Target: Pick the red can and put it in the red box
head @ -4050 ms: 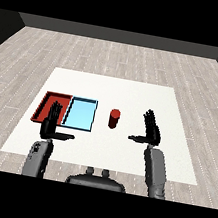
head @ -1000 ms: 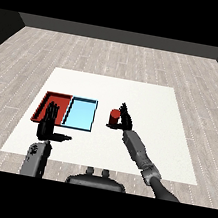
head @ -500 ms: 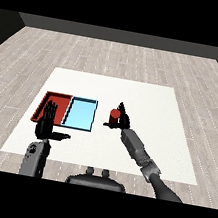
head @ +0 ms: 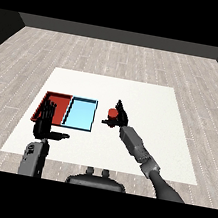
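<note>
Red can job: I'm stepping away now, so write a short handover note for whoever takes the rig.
Right hand: open beside the red can, right of the light blue tray.
Left hand: open, holding nothing, at the near edge of the red tray.
Done: right hand brought up to the can.
Left: grasp the can, carry it left past the blue tray and put it in the red tray.
</note>
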Controlling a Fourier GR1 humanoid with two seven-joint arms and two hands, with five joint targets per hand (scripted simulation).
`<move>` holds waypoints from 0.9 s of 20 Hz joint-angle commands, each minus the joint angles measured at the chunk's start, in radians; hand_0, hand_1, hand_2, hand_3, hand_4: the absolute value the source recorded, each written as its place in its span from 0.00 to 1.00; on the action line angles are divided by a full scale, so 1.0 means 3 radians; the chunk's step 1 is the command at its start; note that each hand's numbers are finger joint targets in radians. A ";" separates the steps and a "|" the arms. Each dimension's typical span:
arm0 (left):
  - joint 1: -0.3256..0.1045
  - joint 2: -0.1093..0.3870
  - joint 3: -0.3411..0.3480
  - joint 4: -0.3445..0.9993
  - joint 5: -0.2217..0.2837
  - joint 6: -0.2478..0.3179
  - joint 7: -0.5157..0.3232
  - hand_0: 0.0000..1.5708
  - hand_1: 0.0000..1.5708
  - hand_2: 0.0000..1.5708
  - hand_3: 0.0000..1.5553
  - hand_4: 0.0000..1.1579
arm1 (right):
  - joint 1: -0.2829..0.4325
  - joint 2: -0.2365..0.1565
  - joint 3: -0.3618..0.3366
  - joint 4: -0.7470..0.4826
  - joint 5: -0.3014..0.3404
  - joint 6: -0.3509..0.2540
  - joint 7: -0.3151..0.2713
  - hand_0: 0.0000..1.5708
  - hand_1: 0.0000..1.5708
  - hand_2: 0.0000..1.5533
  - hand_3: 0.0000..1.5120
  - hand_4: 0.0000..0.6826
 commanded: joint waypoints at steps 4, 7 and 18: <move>-0.0040 -0.0025 -0.0022 0.0049 -0.0024 0.0021 -0.0005 0.00 0.00 0.00 0.00 0.00 | -0.0248 0.0001 0.0209 0.0237 -0.0145 -0.0774 0.0353 0.93 0.93 0.93 0.91 0.74; -0.0089 -0.0030 0.0032 0.0215 -0.0052 0.0025 -0.0212 0.00 0.00 0.00 0.00 0.00 | -0.0299 0.0001 0.0317 0.0370 -0.0088 -0.0944 0.0498 0.95 0.95 0.95 0.94 0.79; -0.0205 0.0075 0.0126 0.0253 0.0014 0.0013 -0.0070 0.00 0.00 0.00 0.00 0.00 | -0.0249 0.0000 0.0786 0.0164 -0.0118 -0.1405 0.0907 0.97 0.97 0.96 0.94 0.77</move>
